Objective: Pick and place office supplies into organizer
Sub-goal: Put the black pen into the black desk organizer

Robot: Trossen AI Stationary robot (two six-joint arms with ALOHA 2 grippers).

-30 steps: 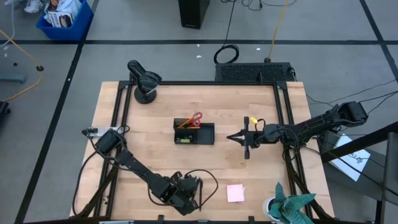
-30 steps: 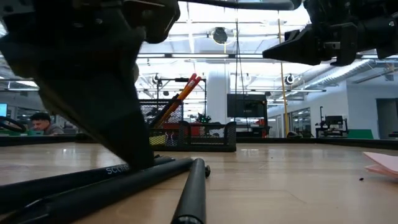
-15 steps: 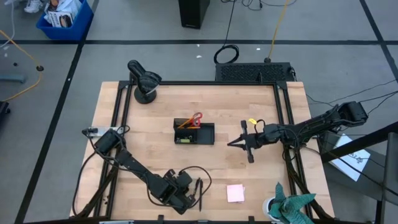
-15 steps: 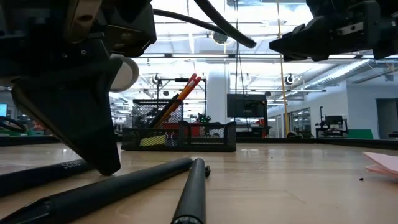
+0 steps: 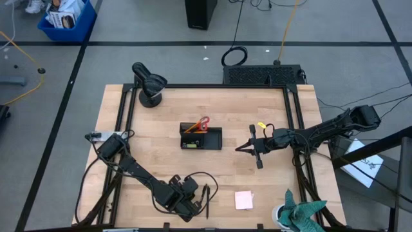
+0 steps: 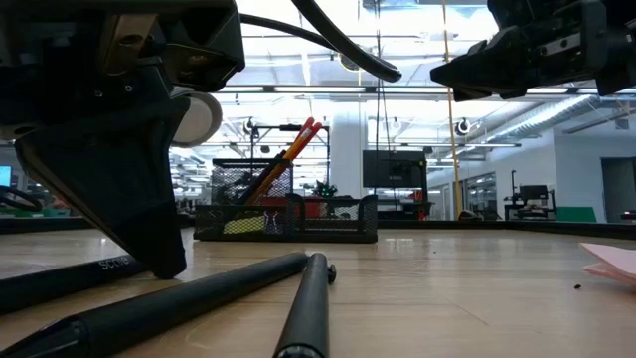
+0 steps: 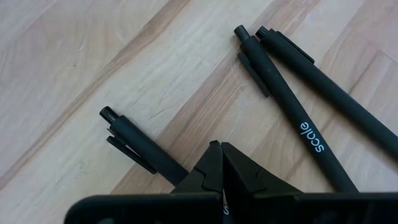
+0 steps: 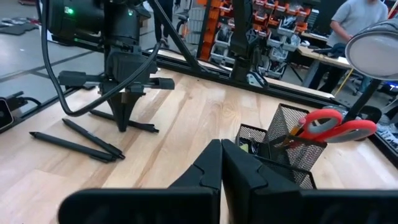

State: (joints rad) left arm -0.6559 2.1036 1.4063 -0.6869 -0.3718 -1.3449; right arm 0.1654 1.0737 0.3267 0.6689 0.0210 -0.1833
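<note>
Since the earlier frames the left hand [image 5: 193, 207] has been carried a little leftward along the lower edge of the counter [image 5: 161, 161], and the right hand [image 5: 239, 147] has been drawn slightly lower in the high view.

In the left wrist view the left hand's fingers are seen pressed together, holding nothing, with their tips set down over one pen [image 7: 140, 151]; two more pens [image 7: 298, 99] lie just beside it toward the upper right of that frame. The right hand is likewise closed and empty, held above the counter right of centre, near the organizer [image 5: 201, 138], which sits at mid-frame with the scissors [image 5: 203, 122] and pencil [image 5: 191, 127] already standing in it. The pink pad [image 5: 243, 200] lies at lower centre.

For a clean pick, the left fingers would need to be opened first, lowered astride a single pen across its barrel, and closed near its middle so that it is lifted level.
</note>
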